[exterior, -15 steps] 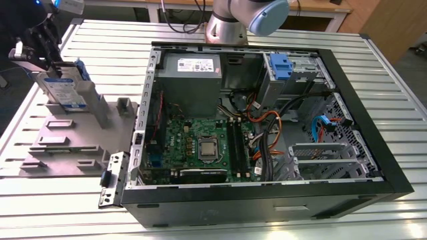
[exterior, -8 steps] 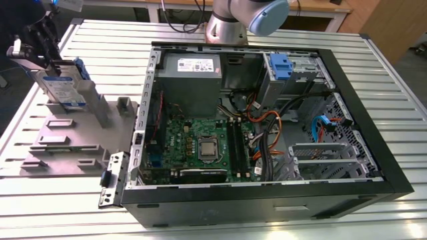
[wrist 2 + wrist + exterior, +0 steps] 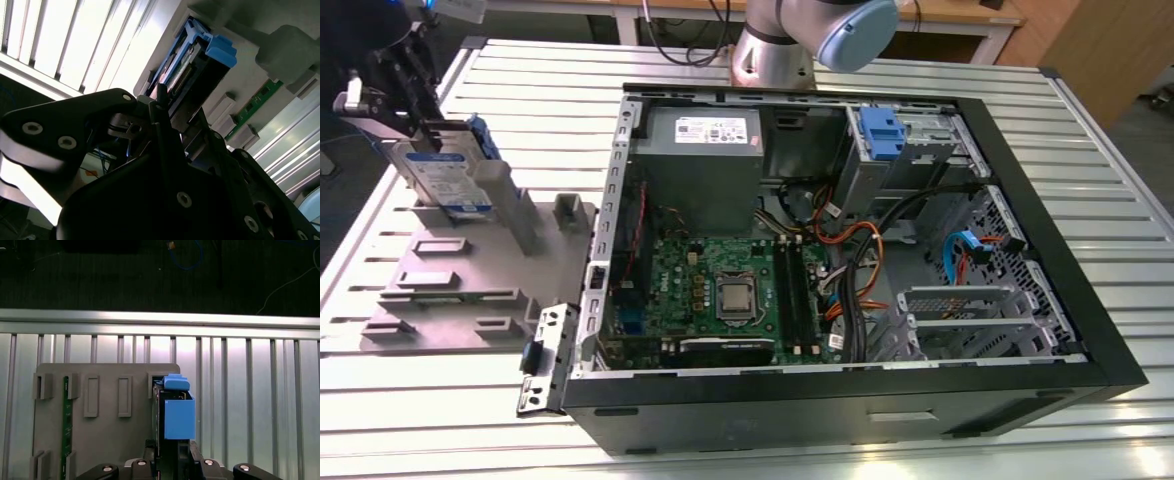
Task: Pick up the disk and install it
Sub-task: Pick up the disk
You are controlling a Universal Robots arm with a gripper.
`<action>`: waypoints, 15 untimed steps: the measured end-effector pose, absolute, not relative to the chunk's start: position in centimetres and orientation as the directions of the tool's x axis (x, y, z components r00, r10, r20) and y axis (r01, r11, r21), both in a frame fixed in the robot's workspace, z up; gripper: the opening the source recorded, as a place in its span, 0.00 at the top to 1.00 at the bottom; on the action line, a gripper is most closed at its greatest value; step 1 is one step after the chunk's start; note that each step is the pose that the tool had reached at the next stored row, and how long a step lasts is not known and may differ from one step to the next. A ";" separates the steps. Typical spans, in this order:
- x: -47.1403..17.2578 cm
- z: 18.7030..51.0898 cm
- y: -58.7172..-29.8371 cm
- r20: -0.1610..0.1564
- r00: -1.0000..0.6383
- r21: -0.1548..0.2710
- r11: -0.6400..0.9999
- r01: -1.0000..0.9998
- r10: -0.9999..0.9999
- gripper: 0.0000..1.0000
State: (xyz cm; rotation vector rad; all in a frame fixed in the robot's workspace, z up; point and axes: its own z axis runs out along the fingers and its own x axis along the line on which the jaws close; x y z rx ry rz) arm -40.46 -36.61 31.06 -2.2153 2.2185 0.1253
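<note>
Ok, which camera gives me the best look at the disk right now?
The exterior view: the disk stands upright in the grey holder, labelled face showing. The first wrist view sees it edge-on, mostly blue rail; the second wrist view catches one end of the disk.

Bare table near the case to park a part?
Bare slatted metal table on the exterior view's right of the black computer case, and by the near edge of the grey fixture tray. Crowded: inside the case; around the gripper at the blue-railed silver disk.

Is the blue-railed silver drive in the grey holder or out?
In. The silver blue-railed hard drive stands on edge in the grey slotted holder.
</note>
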 end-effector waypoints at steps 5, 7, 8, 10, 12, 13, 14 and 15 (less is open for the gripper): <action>-40.5 32.7 -36.6 -0.059 -0.003 0.053 0.000 -0.999 -0.998 0.65; -40.5 33.6 -36.6 -0.059 -0.003 0.053 0.000 -0.999 -0.998 0.65; -40.5 34.1 -36.6 -0.059 -0.003 0.053 0.000 -0.999 -0.998 0.65; -40.5 35.0 -36.6 -0.059 -0.003 0.053 0.000 -0.999 -0.998 0.65; -40.5 35.9 -36.6 -0.059 -0.003 0.053 0.000 -0.999 -0.998 0.65; -40.5 36.4 -36.6 -0.059 -0.003 0.053 0.000 -0.999 -0.998 0.65; -40.5 36.8 -36.6 -0.059 -0.003 0.053 0.000 -0.999 -0.998 0.65; -40.5 37.3 -36.6 -0.059 -0.003 0.053 0.000 -0.999 -0.998 0.65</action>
